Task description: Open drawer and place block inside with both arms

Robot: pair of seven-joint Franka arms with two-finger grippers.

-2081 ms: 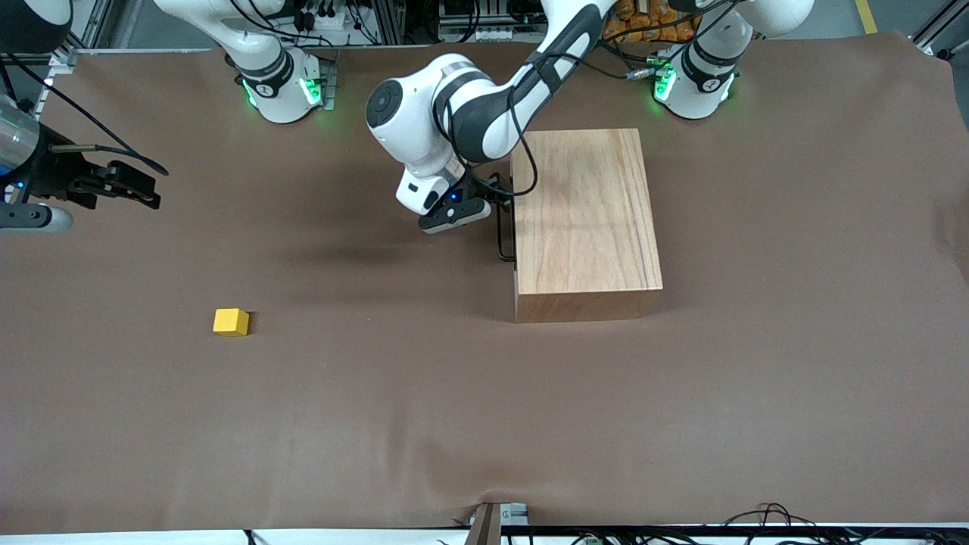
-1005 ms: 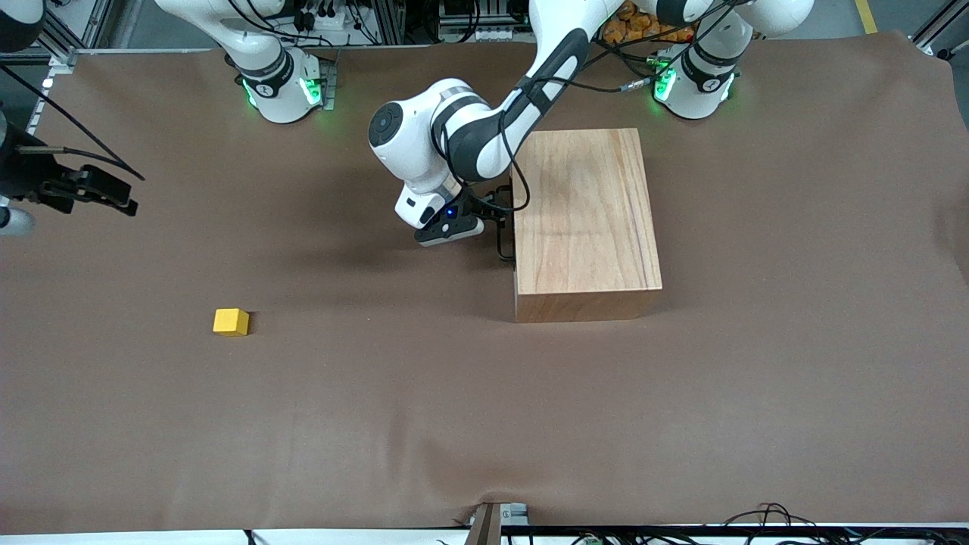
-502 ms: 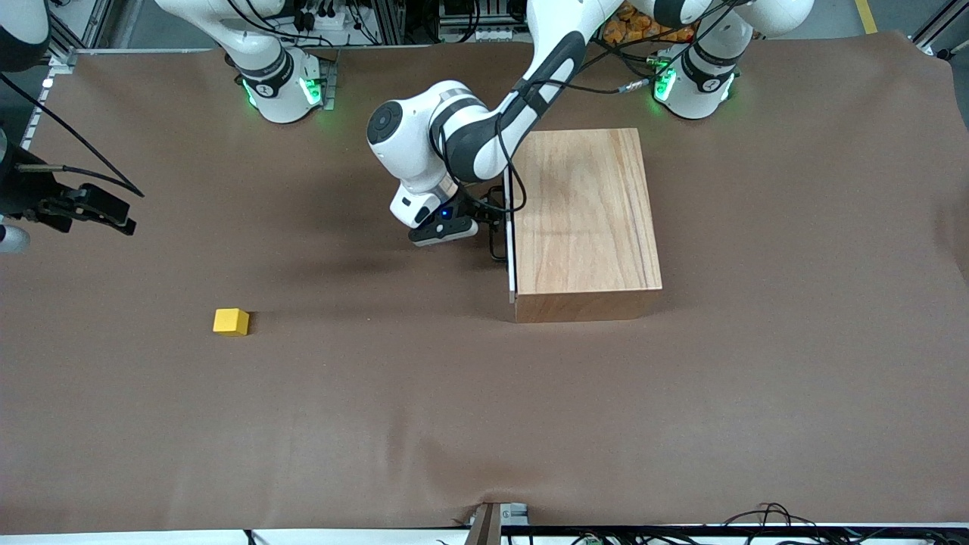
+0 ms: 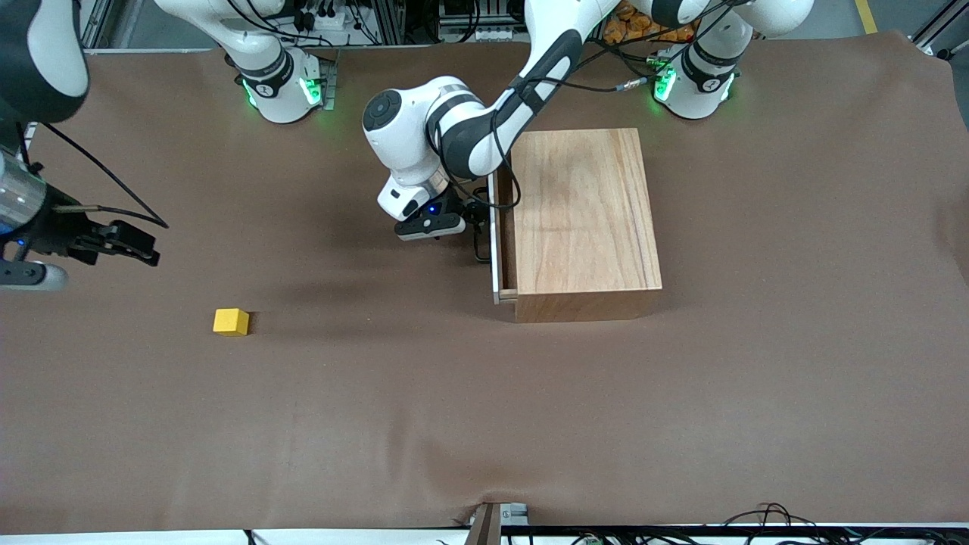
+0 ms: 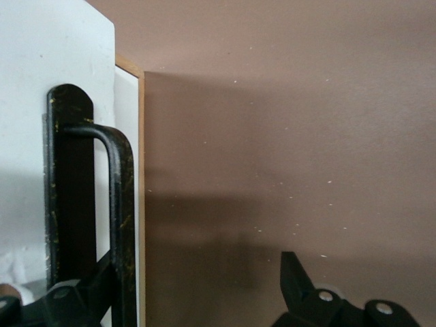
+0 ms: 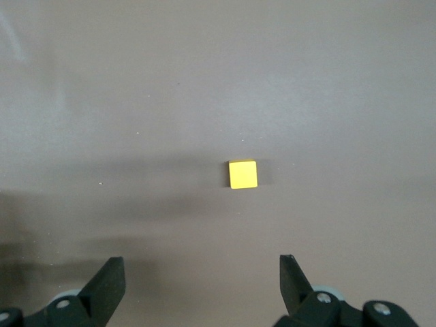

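While the front view shows the drawer point(image 4: 497, 236) slid a little out of the wooden box point(image 4: 583, 219), the left gripper point(image 4: 468, 222) sits at its black handle point(image 4: 479, 241). From the left wrist, one finger point(image 5: 88, 293) hooks the handle point(image 5: 119, 204), jaws spread wide. Through the right wrist camera, the right gripper point(image 6: 202, 289) hangs spread and empty over the cloth near the block point(image 6: 242, 174).

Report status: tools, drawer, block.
Left tool open, one finger hooked in drawer handle, drawer slightly out. Right tool open above block. Nothing obstructing.
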